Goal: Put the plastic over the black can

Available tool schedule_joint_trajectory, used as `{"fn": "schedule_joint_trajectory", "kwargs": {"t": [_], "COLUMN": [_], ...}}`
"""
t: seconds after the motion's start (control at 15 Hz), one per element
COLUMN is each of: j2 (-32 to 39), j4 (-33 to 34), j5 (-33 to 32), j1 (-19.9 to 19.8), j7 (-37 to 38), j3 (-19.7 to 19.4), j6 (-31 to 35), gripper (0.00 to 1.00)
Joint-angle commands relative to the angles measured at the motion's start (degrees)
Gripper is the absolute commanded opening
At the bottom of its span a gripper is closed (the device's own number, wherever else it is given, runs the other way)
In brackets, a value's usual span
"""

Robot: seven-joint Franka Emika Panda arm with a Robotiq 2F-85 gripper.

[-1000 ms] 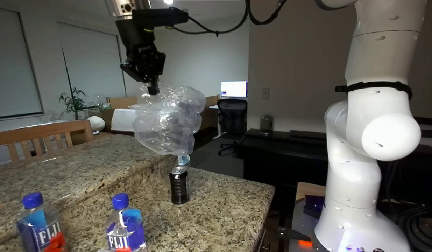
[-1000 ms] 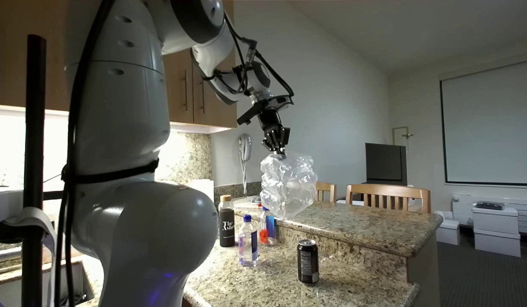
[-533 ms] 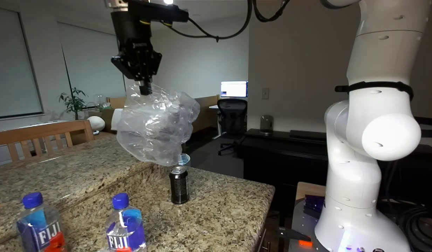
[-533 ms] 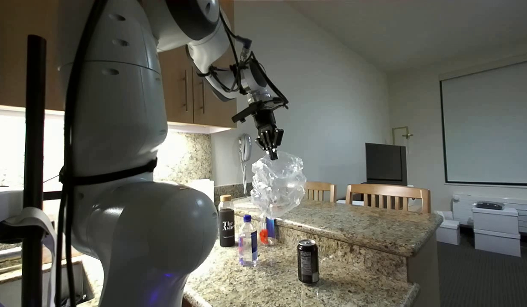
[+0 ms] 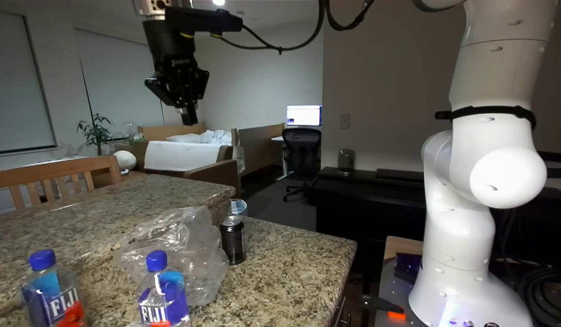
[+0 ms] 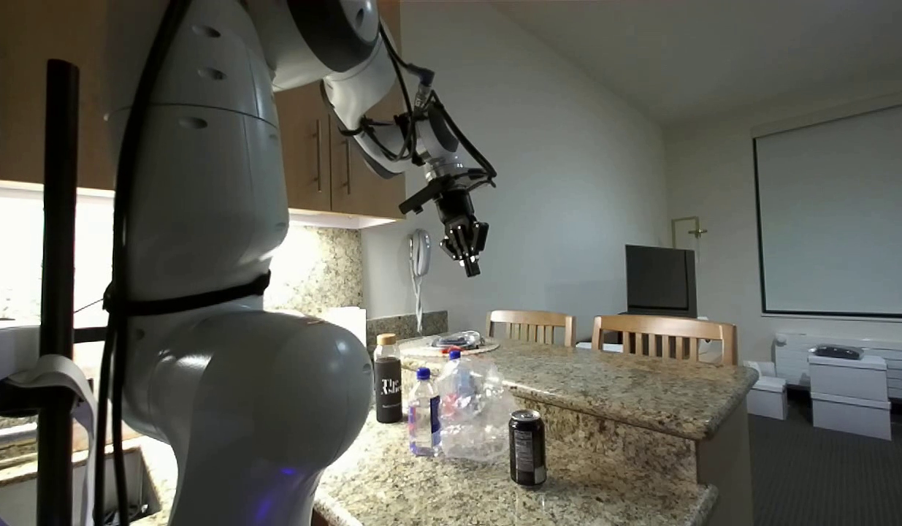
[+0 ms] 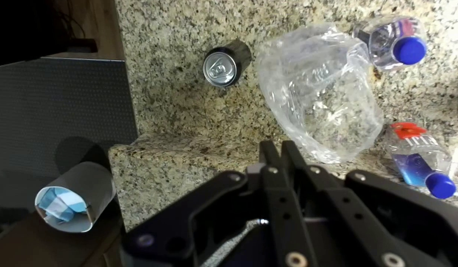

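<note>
The black can (image 5: pixel 233 243) stands upright on the lower granite counter; it also shows in an exterior view (image 6: pixel 527 449) and the wrist view (image 7: pixel 239 55). The crumpled clear plastic (image 5: pixel 196 259) lies on the counter beside the can, between it and the bottles; it also shows in an exterior view (image 6: pixel 476 427). In the wrist view a narrow strip of counter separates the plastic (image 7: pixel 284 78) from the can. My gripper (image 7: pixel 278 145) is empty, its fingers a little apart. In both exterior views it hangs high above the plastic (image 5: pixel 189 119) (image 6: pixel 471 269).
Two water bottles with blue caps (image 5: pixel 164 295) (image 5: pixel 55 299) stand close to the plastic. A dark bottle with a wooden cap (image 6: pixel 388 387) stands farther along. A raised granite ledge (image 6: pixel 604 376) borders the lower counter. A bin (image 7: pixel 97 185) stands beyond the counter's end.
The plastic hung from my gripper and moved with it away from above the can. It has since come loose and dropped onto the counter. The can has stayed in place.
</note>
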Motion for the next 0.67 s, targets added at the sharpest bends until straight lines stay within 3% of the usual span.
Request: {"fn": "schedule_joint_trajectory", "kwargs": {"t": [0.0, 0.2, 0.6], "j2": [0.77, -0.08, -1.35], "j4": [0.76, -0.41, -2.98], "j5": [-3.49, -3.81, 1.42], "j1": [-1.5, -2.46, -3.18], "j7": [1.6, 0.77, -2.32], "j3": [0.39, -0.51, -2.22], "j6": [-0.53, 0.22, 1.82], "gripper": [0.1, 0.09, 0.08]}}
